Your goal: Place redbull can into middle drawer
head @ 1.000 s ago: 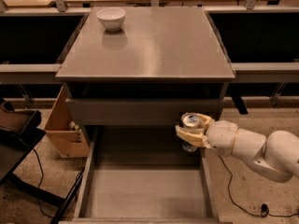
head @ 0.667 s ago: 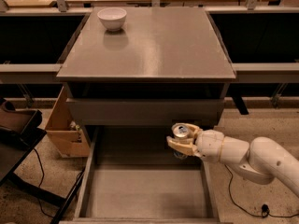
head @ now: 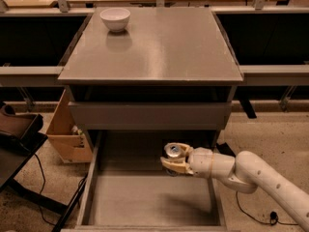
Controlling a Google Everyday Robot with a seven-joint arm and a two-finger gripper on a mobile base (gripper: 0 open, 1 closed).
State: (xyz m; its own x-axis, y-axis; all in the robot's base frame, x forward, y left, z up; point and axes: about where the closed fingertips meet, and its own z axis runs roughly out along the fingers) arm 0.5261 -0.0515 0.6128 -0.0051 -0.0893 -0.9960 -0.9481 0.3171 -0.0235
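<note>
While the smooth white arm (head: 251, 173) reached in from 4 o'clock, bent at a rounded elbow with its forearm stretched almost level toward 9 o'clock, its claw (head: 170, 157) sat over the back right part of the open middle drawer (head: 140, 199). Two tan, curved fingers (head: 175, 167) pinched the redbull can (head: 173, 151), whose shiny round silver top faced upward; its body was mostly hidden. The drawer was shallow, with a flat matte grey floor and low thin walls. At 12 o'clock from the claw ran a plain grey front panel (head: 149, 116). The table (head: 164, 47) had a smooth, faintly glossy grey top, with a round white bowl (head: 115, 19) at its 11 o'clock corner. A cardboard box (head: 65, 134) stood at 9 o'clock on speckled flooring.
</note>
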